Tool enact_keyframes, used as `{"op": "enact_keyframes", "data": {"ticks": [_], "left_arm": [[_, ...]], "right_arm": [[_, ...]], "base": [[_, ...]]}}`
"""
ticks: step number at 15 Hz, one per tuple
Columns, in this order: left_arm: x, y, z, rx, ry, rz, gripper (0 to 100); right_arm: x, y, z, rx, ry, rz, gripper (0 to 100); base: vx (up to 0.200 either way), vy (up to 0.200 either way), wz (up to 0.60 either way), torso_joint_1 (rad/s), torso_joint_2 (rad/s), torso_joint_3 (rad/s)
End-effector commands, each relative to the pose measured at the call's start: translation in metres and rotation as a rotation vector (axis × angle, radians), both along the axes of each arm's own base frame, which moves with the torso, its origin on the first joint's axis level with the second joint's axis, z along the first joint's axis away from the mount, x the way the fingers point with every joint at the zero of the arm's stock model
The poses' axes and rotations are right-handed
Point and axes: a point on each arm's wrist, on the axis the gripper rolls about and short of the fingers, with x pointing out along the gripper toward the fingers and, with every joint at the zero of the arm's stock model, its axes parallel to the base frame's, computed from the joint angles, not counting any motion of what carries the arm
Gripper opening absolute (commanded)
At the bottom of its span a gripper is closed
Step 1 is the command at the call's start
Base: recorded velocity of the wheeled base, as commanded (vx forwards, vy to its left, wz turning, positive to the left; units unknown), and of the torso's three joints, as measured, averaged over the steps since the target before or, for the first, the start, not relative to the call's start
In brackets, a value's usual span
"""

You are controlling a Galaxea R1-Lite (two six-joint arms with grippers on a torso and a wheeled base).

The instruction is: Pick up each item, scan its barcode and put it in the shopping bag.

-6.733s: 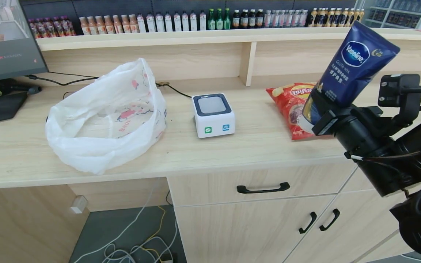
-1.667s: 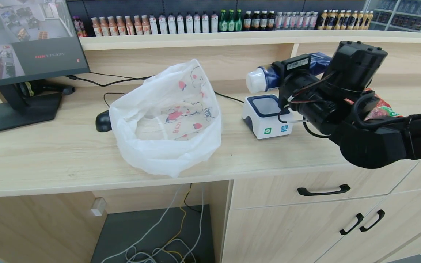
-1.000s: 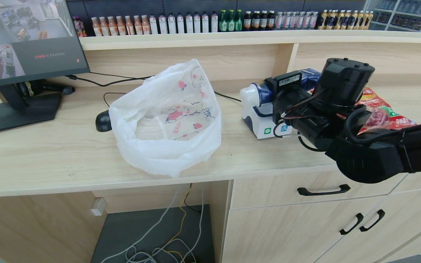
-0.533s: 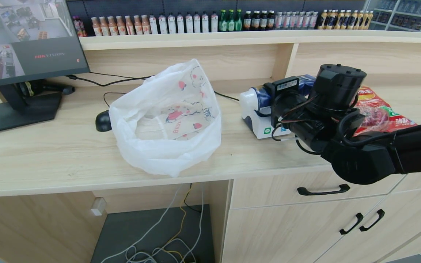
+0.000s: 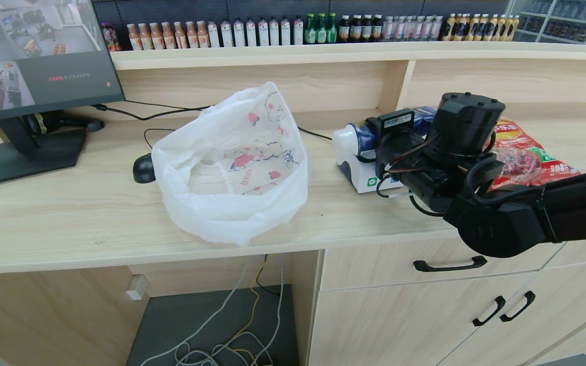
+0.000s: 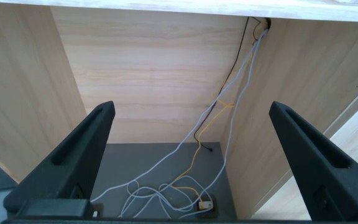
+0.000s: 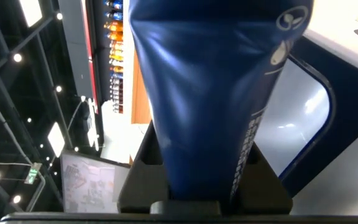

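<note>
Setting: shop, at the checkout desk. Evidence: a long row of bottled drinks (image 5: 303,28) on display behind a light wood counter (image 5: 69,213); the counter carries a white box barcode scanner (image 5: 360,179), an open plastic shopping bag (image 5: 232,168) and a red chip bag (image 5: 527,157). A monitor (image 5: 33,56) at the counter's left end shows a multi-camera surveillance grid; more stocked shelves (image 5: 562,18) stand at far right.

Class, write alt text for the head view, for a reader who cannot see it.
The right gripper holds a blue tube sideways over the white scanner on a wooden counter, its cap pointing toward the bag. An open white shopping bag sits to the robot's left of the scanner, and a red chip bag lies on the right behind the arm.
</note>
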Motion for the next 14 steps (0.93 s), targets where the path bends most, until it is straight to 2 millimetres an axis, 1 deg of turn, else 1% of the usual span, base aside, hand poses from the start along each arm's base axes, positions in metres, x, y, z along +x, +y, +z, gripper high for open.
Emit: {"op": "enact_keyframes", "data": {"ticks": [1, 9, 11, 14], "left_arm": [[0.0, 0.0, 0.0, 0.0, 0.0, 0.002, 100], [0.0, 0.0, 0.0, 0.0, 0.0, 0.0, 100], [0.0, 0.0, 0.0, 0.0, 0.0, 0.0, 100], [0.0, 0.0, 0.0, 0.0, 0.0, 0.0, 100]], "right_arm": [[0.0, 0.0, 0.0, 0.001, 0.0, -0.001, 0], [-0.001, -0.001, 0.002, 0.025, 0.003, -0.016, 0], [-0.003, -0.002, 0.005, 0.028, -0.005, -0.018, 0], [-0.011, -0.006, 0.017, 0.041, -0.029, -0.018, 0]], "base": [[0.0, 0.0, 0.0, 0.0, 0.0, 0.0], [0.0, 0.0, 0.0, 0.0, 0.0, 0.0], [0.0, 0.0, 0.0, 0.0, 0.0, 0.0], [0.0, 0.0, 0.0, 0.0, 0.0, 0.0]]}}
